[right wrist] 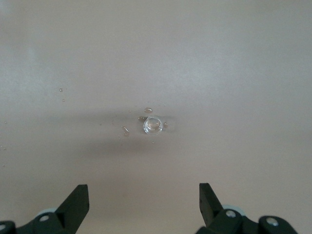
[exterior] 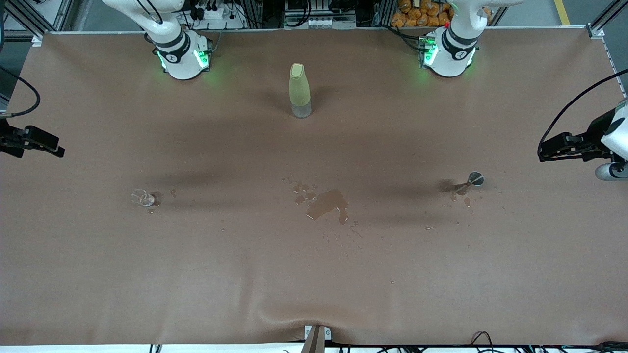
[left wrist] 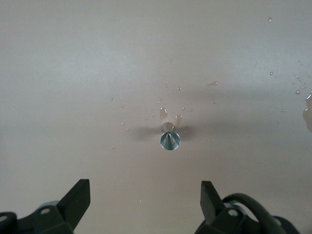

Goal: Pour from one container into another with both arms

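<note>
Brown desk point(exterior: 314, 274) cover, wet in the middle: puddle point(exterior: 327, 205) is the landmark here.

- Clear glass cup point(exterior: 143, 197) sits upright on the desk, about level with the puddle, well toward the right arm's end.
- Small metal funnel-like cup point(exterior: 474, 179) stands a bit farther from the front camera than the puddle, well toward the left arm's end, droplets around it.
- Yellow-green bottle point(exterior: 300, 89) stands upright, much farther from the camera than the puddle, between the two arm bases.
- Right gripper point(right wrist: 144, 204): over the glass cup point(right wrist: 152, 125), fingers point(right wrist: 77, 201) spread wide, holding nothing. Cup lies centred between them, well clear.
- Left gripper point(left wrist: 145, 201): over the metal cup point(left wrist: 169, 140), fingers point(left wrist: 79, 197) spread wide, holding nothing. Cup centred between them, no contact.
</note>
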